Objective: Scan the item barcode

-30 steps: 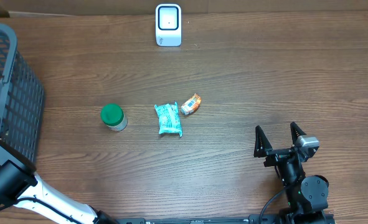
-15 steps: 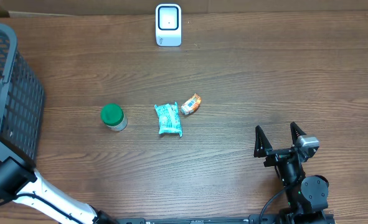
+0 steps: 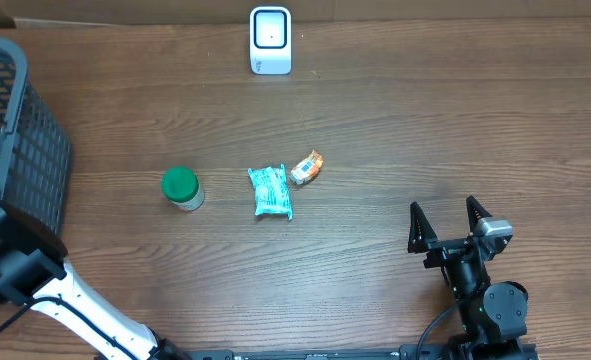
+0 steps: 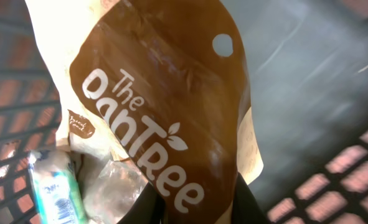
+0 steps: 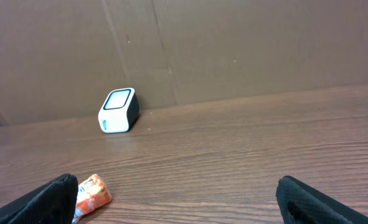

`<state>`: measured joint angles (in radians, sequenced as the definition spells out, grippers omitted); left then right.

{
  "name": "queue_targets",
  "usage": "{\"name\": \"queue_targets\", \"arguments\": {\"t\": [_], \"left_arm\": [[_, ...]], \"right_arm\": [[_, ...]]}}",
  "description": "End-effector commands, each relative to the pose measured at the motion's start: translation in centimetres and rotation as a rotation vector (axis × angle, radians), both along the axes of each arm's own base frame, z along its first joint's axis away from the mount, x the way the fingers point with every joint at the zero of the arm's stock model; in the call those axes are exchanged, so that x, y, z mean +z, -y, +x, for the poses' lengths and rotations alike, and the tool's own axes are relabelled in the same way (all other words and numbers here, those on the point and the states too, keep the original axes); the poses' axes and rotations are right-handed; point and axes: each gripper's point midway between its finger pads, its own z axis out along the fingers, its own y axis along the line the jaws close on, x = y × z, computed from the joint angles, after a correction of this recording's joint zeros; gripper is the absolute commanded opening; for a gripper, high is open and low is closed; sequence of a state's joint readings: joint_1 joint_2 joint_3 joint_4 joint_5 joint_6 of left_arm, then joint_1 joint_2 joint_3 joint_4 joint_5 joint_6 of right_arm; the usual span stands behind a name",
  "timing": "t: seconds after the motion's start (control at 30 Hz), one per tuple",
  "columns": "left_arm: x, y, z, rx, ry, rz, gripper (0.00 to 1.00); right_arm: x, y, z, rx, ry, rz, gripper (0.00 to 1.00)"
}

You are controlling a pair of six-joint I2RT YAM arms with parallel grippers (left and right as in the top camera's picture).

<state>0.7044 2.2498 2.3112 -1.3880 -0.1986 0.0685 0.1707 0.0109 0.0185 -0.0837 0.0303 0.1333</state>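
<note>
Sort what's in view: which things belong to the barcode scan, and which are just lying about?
In the job: brown pouch, held in the left pincer; white scanner.
Lying about: green-lidded jar, teal packet, orange packet, basket, open right pincer.

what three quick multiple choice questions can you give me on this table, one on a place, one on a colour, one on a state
1. Where does the white box-shaped scanner stand?
A) at the far edge of the wooden table
B) at its near edge
C) in its middle

2. What colour is the lid of the small round jar?
A) red
B) green
C) yellow

3. How is the right claw?
A) shut tight, empty
B) open, empty
C) shut on the scanner

Answers:
1 A, the overhead view shows it at the far edge.
2 B, its top is plainly green.
3 B, its fingers stand wide apart with nothing between them.
</note>
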Motion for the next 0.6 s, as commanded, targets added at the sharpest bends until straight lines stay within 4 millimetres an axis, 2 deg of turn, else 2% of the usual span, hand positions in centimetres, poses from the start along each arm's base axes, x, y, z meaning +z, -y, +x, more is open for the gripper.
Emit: {"name": "queue_targets", "arguments": {"t": [0.0, 0.27, 0.4, 0.57], "left_arm": [[4.7, 0.6, 1.8, 0.077, 0.166, 0.006, 0.04], [12.2, 3.0, 3.9, 0.111, 0.435, -0.022, 0.04], [15.7, 3.7, 3.7, 0.105, 0.517, 0.017, 0.04], [18.9, 4.6, 2.6, 0.124, 0.590, 0.043, 0.04]], "right_arm": [[-0.3, 0.0, 0.0, 0.001, 0.000, -0.004, 1.00], [-0.3, 0.0, 0.0, 0.001, 0.000, -0.004, 1.00], [-0.3, 0.0, 0.0, 0.001, 0.001, -0.004, 1.00], [-0.3, 0.0, 0.0, 0.001, 0.001, -0.004, 1.00]]}}
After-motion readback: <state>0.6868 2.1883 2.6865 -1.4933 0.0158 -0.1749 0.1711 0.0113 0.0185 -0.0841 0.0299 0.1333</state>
